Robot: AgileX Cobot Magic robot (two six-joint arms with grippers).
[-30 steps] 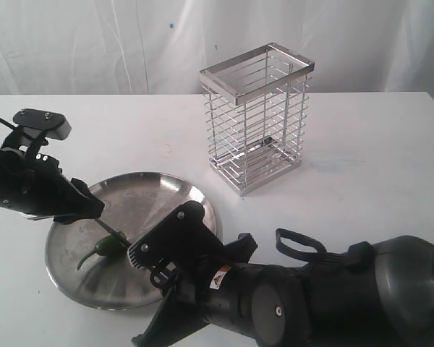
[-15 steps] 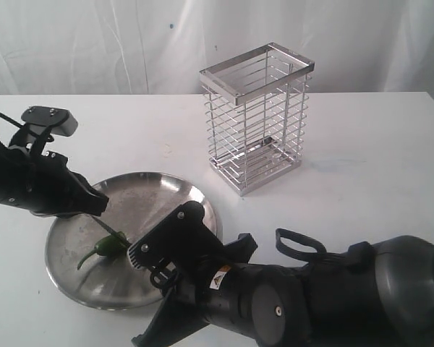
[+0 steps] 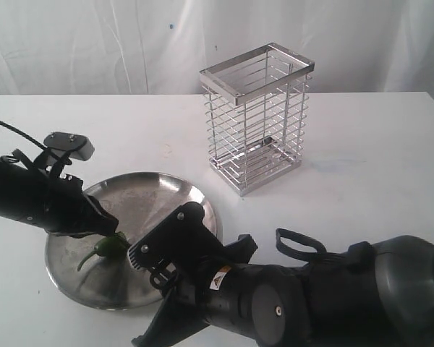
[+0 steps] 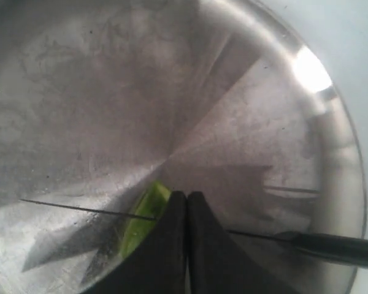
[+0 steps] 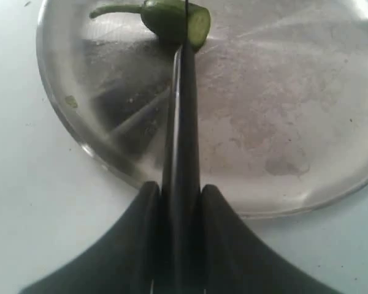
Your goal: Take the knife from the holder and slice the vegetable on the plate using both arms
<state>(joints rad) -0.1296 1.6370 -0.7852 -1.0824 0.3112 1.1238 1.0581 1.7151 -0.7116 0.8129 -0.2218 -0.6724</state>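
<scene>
The green chilli point(image 3: 107, 248) lies on the left half of the steel plate point(image 3: 153, 194). My left gripper point(image 3: 114, 231) is shut, its tips point(image 4: 187, 197) down over the back of the knife blade, nothing between them. My right gripper point(image 5: 179, 187) is shut on the black knife point(image 5: 183, 110), which reaches across the plate point(image 5: 282, 110). The blade crosses the chilli point(image 5: 168, 17) beside its pale cut face. In the left wrist view the knife point(image 4: 337, 246) runs edge-on, a thin dark line passing the left fingertips. The chrome wire holder point(image 3: 257, 119) stands behind the plate with no knife in it.
The bulky right arm point(image 3: 289, 303) fills the near edge of the white table and hides the plate's near right rim. A white curtain hangs behind the table. The left arm's cable trails off at the far left.
The left arm has moved right and down over the plate, bringing its shut tips over the back of the blade. The right arm and the knife have stayed put.
</scene>
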